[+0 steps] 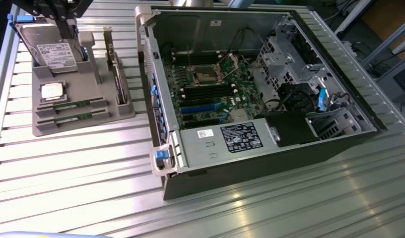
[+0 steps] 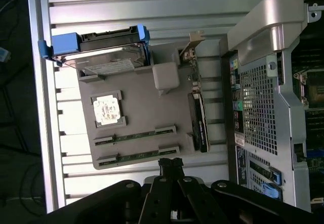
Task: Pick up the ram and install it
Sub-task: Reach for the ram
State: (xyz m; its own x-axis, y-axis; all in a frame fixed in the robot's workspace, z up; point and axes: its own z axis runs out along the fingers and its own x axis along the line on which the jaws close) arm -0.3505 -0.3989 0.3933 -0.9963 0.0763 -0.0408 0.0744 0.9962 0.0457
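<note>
Two rams, thin green sticks, lie side by side in slots of the grey holder tray (image 1: 113, 106): one ram (image 1: 70, 106) (image 2: 135, 135) and a second ram (image 1: 73, 118) (image 2: 137, 156) closer to the tray's edge. My gripper (image 1: 65, 20) (image 2: 170, 164) hangs well above the tray at the exterior view's upper left. It is shut and holds nothing. In the wrist view its black fingertips meet just beyond the second ram. The open computer case (image 1: 255, 89) shows its motherboard (image 1: 212, 94) with dark memory slots.
On the same tray stand a silver hard drive (image 1: 53, 49) (image 2: 104, 57) in a blue bracket, a square silver processor chip (image 1: 52, 90) (image 2: 107, 109) and an upright expansion card (image 1: 116, 69) (image 2: 199, 123). The case's power supply (image 1: 222, 141) sits nearest. The ribbed metal table (image 1: 90, 188) lies around both.
</note>
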